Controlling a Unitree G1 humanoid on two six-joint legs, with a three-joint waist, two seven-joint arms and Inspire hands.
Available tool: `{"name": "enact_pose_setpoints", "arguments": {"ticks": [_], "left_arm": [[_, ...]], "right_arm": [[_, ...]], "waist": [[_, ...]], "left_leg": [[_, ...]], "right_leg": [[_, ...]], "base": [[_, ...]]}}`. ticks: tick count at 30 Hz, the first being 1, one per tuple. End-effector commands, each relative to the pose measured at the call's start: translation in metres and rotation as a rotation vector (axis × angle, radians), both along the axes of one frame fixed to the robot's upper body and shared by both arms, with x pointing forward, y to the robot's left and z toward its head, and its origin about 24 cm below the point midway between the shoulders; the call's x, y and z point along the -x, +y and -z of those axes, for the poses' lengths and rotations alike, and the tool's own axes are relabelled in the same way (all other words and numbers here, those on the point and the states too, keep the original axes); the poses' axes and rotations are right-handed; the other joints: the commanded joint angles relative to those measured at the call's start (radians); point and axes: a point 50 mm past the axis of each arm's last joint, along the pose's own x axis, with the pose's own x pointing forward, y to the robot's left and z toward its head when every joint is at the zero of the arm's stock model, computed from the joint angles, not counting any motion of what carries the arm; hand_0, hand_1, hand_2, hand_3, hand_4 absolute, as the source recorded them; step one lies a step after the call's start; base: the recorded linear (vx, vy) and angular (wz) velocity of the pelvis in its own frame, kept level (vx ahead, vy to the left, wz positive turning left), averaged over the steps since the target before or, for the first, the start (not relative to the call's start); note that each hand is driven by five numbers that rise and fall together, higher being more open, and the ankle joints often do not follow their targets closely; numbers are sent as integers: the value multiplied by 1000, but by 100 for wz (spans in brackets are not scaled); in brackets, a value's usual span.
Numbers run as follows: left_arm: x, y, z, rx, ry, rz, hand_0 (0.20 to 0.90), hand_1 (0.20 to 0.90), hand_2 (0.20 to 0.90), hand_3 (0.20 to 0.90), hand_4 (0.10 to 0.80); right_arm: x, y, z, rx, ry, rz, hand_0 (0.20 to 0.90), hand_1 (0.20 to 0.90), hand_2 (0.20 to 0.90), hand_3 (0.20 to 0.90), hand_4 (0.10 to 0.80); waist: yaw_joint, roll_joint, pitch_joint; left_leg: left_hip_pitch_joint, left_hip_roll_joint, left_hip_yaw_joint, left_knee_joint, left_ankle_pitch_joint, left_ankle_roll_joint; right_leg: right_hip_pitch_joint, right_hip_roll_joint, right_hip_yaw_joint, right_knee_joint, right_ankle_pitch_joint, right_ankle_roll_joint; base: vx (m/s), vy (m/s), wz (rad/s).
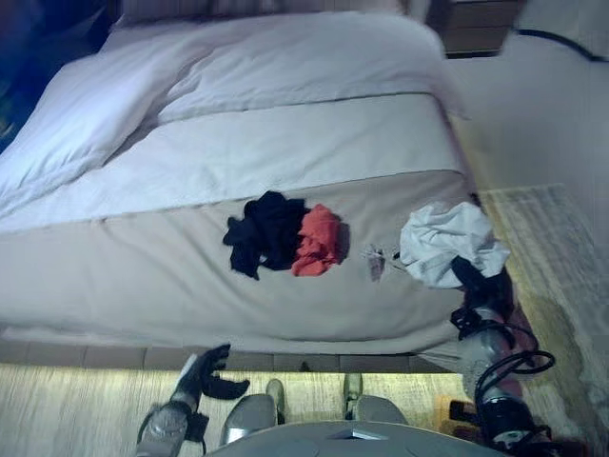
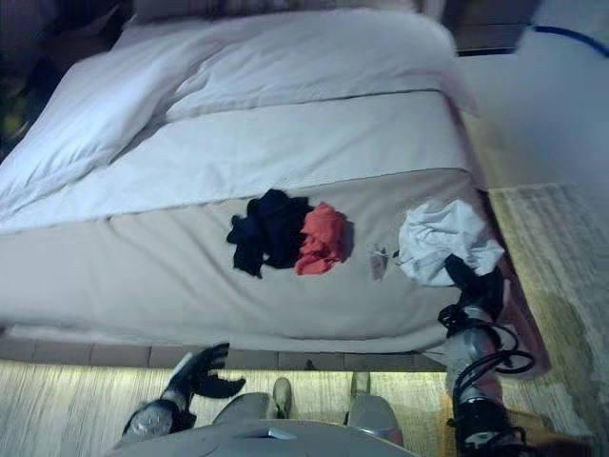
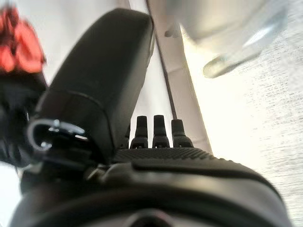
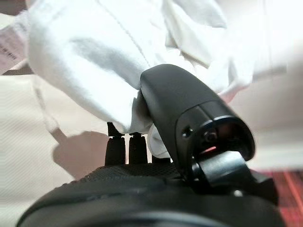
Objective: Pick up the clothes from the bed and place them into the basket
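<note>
A white garment hangs bunched above the bed's right front corner. My right hand is at its near edge. In the right wrist view the thumb and the fingers pinch a fold of the white cloth. A dark navy garment and a red garment lie touching each other in the middle of the bed's front part. My left hand is low in front of the bed's front edge, open and empty, with the red cloth showing past it.
The bed has a grey cover and a white duvet folded back at the far end. The white garment's printed tag hangs between the red and white garments. A pale rug covers the floor on the right.
</note>
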Motion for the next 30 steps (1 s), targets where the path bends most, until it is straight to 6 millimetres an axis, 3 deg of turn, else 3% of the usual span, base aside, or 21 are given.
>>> {"name": "enact_pose_setpoints", "arguments": {"ticks": [1,3,5,6,7,8,9,10,13,15,17,18,20,23,27,29,30], "left_arm": [[-15,-7,-6,-89,-80,110,900,900,900,900,800],[-22,-7,-7,-117,-86,125,900,900,900,900,800],[-31,2,-11,-139,-92,128,900,900,900,900,800],[-31,9,-12,-152,-79,114,900,900,900,900,800],[-28,16,-12,-165,-55,95,900,900,900,900,800],[-28,16,-12,-165,-55,95,900,900,900,900,800],[-23,23,-12,-176,-38,89,900,900,900,900,800],[-20,26,-12,-181,-31,86,900,900,900,900,800],[-20,30,-12,-173,-27,58,900,900,900,900,800],[-23,28,-10,-146,-31,-5,900,900,900,900,800],[-25,25,-10,-133,-39,-11,900,900,900,900,800],[-28,22,-10,-129,-51,-24,900,900,900,900,800],[-31,18,-9,-123,-54,-66,900,900,900,900,800],[-40,7,-11,-86,-98,-24,900,900,900,900,800],[-45,1,-12,-61,-121,0,900,900,900,900,800],[-42,-3,-10,-49,-126,-7,900,900,900,900,800],[-36,-4,-8,-47,-117,-37,900,900,900,900,800]], "right_arm": [[-3,-14,-20,60,-146,132,300,300,300,200,100],[8,-16,-13,46,-135,230,300,300,300,200,100],[17,-21,-12,55,-144,303,300,300,300,200,100],[20,-24,-13,59,-152,340,300,300,300,200,100],[22,-28,-14,56,-156,368,300,300,300,200,100],[22,-28,-14,55,-156,368,300,300,300,200,100],[22,-30,-15,51,-161,375,300,300,300,200,100],[20,-30,-15,49,-163,375,300,300,300,200,100],[17,-29,-16,56,-157,381,300,300,300,200,100],[10,-23,-14,56,-135,366,300,300,300,200,100],[6,-16,-12,54,-119,363,300,300,300,200,100],[2,-9,-9,41,-98,363,300,300,300,200,100],[3,1,0,15,-42,387,300,300,300,200,100],[8,4,8,2,-15,423,300,300,300,200,100],[21,-4,17,-24,19,507,300,300,300,200,100],[22,-5,20,-28,35,470,300,300,300,200,100],[17,-3,20,-15,41,423,300,300,300,200,100]], "waist": [[-3,-4,-53],[-14,-11,-48],[-25,-20,-38],[-24,-21,-34],[-18,-19,-31],[-17,-19,-31],[-5,-14,-32],[11,-5,-39],[35,20,-54],[79,37,-78],[106,29,-90],[133,16,-101],[147,-15,-107],[145,-20,-99],[126,-31,-105],[123,-41,-105],[136,-45,-104]], "left_leg": [[-31,8,47,55,-53,19],[-11,-1,63,25,-50,29],[3,-18,69,1,-54,39],[16,-26,84,-25,-50,39],[34,-32,114,-59,-41,37],[35,-32,115,-62,-40,37],[38,-32,159,-74,-36,37],[27,-26,198,-76,-30,43],[-1,-12,242,-73,-10,57],[-37,4,300,-63,-4,69],[-55,5,332,-57,-3,71],[-73,14,378,-53,10,60],[-91,28,414,-34,31,29],[-106,66,405,-16,45,8],[-99,79,377,0,38,0],[-105,77,288,64,7,-10],[-120,45,173,101,-14,-3]], "right_leg": [[-10,-69,-67,92,-8,89],[-25,-98,-62,97,32,125],[-76,-148,-70,98,127,164],[-100,-172,-103,100,172,178],[-122,-190,-171,110,210,190],[-123,-190,-169,110,211,190],[-143,-201,-248,154,230,195],[-149,-207,-303,212,213,188],[-135,-194,-336,328,136,153],[-67,-201,-415,396,49,118],[-20,-205,-453,376,27,119],[40,-188,-507,306,-9,116],[93,-146,-513,138,0,129],[99,-100,-483,62,-23,108],[80,-73,-455,50,-25,87],[65,-64,-413,46,-23,68],[53,-61,-368,53,-23,61]], "base": [[-146,97,-85],[-143,92,-48],[-160,87,-27],[-175,127,-43],[-132,106,-56],[-187,131,-66],[-229,124,-97],[-305,153,-121],[-218,89,-90],[-222,37,-58],[-164,-84,-72],[-208,-249,-121],[-136,-311,-117],[-100,-242,-80],[-21,-99,-16],[-8,8,-14],[-3,42,-33]]}}
